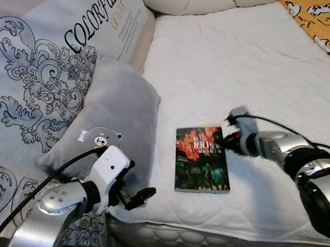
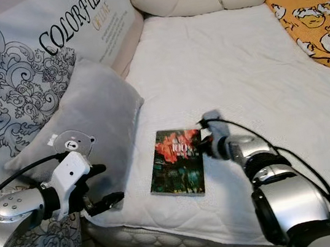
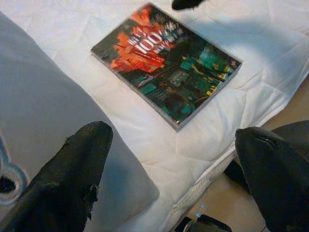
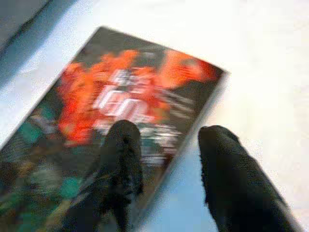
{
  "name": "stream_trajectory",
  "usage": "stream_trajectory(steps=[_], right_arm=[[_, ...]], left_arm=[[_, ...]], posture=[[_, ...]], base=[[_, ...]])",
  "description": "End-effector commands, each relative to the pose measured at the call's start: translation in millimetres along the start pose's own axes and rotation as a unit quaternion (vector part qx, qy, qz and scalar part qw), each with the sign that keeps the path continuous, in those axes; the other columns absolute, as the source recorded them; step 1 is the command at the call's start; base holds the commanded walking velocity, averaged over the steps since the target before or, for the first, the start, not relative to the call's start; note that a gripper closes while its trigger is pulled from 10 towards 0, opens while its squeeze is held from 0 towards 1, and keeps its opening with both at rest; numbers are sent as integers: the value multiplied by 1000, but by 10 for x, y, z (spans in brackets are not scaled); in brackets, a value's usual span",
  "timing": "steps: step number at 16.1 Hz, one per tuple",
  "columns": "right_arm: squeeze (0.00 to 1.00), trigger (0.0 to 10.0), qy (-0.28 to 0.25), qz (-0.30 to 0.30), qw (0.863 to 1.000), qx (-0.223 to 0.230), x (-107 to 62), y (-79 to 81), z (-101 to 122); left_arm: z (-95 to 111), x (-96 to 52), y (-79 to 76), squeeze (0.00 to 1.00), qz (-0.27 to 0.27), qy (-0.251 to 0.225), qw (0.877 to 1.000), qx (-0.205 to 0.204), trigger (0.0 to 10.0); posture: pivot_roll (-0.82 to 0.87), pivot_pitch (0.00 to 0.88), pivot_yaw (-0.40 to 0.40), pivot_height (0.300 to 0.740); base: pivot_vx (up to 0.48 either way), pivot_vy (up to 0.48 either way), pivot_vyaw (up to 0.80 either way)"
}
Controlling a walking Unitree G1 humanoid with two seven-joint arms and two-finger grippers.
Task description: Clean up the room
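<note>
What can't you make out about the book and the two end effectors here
- Book: cover text beyond "100" too small in the eye views, blurred in the right wrist view.
- Right end effector: whether its fingers touch the book's edge is lost to blur.
- Left end effector: fingers cut off by the left wrist view's bottom edge.

Bare mattress beyond the right gripper
Book edge lies between its spread fingers; grey pillow crowds the left gripper's outer finger.

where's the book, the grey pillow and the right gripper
book (image 1: 199, 158): left eye view, middle of its cover
grey pillow (image 1: 116, 106): left eye view, its plain upper face
right gripper (image 4: 169, 166): right wrist view, midway between its fingertips
</note>
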State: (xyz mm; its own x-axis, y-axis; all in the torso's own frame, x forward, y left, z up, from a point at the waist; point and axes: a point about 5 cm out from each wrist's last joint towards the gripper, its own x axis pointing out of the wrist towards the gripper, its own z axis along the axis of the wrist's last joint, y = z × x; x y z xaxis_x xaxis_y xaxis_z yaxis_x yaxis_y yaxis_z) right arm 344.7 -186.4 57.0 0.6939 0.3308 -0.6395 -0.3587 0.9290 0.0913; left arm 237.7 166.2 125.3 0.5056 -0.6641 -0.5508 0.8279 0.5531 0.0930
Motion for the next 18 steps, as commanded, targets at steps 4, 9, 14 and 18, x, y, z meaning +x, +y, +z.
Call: stream_trajectory(steps=[4,9,14,18], right_arm=[[1000,10000,-45,-12,999,-28,-93,-153,61],[1000,10000,-146,44,988,-23,-226,-106,-94],[1000,10000,-291,-95,950,65,-361,189,-11],[1000,10000,-300,-89,946,79,-400,346,14]], left_arm=[[-10,159,-49,27,33,-21,999,-9,10000],[14,314,27,35,199,-93,974,-54,10000],[39,290,155,43,309,-126,936,-108,10000],[30,274,179,43,335,-123,928,-106,10000]], posture=[[64,0,64,740],[14,0,54,740],[-25,0,66,740],[14,0,40,740]], base=[[0,0,0],[0,0,0],[0,-274,0],[0,-342,0]])
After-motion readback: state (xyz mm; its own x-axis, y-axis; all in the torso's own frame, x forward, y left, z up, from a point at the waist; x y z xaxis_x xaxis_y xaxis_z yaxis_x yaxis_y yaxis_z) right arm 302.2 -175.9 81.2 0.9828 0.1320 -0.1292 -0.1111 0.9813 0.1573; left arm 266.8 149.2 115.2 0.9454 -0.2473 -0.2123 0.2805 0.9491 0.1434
